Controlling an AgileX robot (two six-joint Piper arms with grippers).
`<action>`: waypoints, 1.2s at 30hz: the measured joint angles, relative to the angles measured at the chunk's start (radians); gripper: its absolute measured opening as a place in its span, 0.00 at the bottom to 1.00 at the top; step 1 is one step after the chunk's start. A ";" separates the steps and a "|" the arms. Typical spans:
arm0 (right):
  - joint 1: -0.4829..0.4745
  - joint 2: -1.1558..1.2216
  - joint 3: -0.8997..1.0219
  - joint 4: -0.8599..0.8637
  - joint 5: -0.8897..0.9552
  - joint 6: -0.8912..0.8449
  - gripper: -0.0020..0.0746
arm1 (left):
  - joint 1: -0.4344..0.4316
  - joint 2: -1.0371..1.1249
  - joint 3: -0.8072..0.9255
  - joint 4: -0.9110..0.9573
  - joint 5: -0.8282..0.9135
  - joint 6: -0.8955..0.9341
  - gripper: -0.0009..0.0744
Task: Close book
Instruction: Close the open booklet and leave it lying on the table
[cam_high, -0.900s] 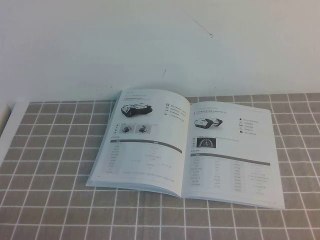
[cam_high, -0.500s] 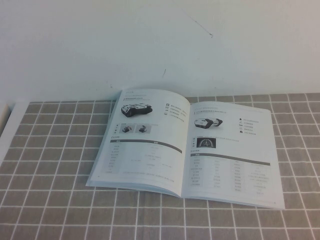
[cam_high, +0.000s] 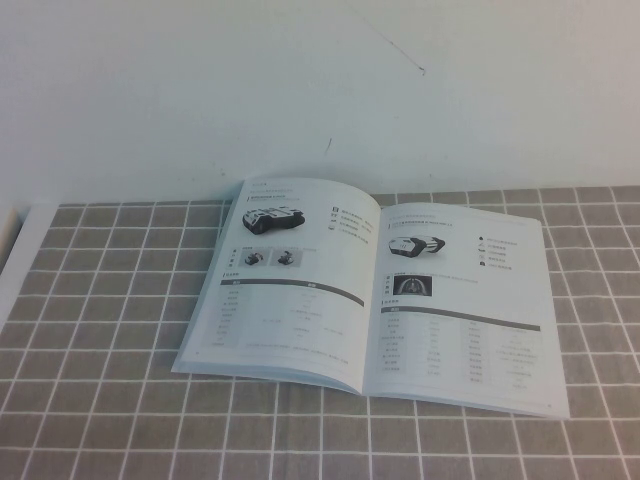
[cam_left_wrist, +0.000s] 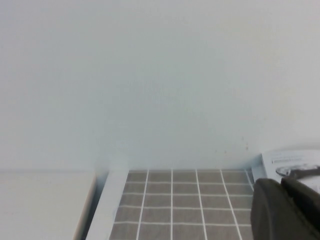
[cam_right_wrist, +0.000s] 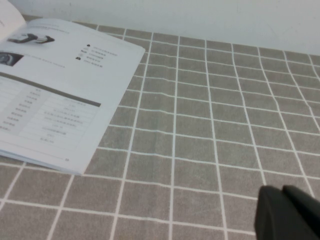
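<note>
Plainly the book (cam_high: 370, 290) lies wide open and flat on the checked cloth (cam_high: 90, 300), with nothing touching it. One page corner sits just ahead of the left gripper (cam_left_wrist: 286, 209). The opposite page's outer edge lies ahead and leftward of the right gripper (cam_right_wrist: 287, 214), some way apart. Whether either gripper is open cannot be told. The best approach is probably to slide under one outer page edge, lift it, then sweep it over the spine.
</note>
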 joint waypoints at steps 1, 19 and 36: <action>0.000 0.000 0.000 0.000 0.000 0.000 0.02 | 0.000 0.000 0.000 0.000 -0.019 0.000 0.01; 0.000 0.000 0.000 0.000 0.000 0.000 0.02 | 0.000 0.000 0.000 0.072 -0.355 -0.005 0.01; 0.000 0.000 0.009 -0.057 -0.527 -0.070 0.02 | 0.000 -0.002 0.000 0.076 -0.614 -0.005 0.01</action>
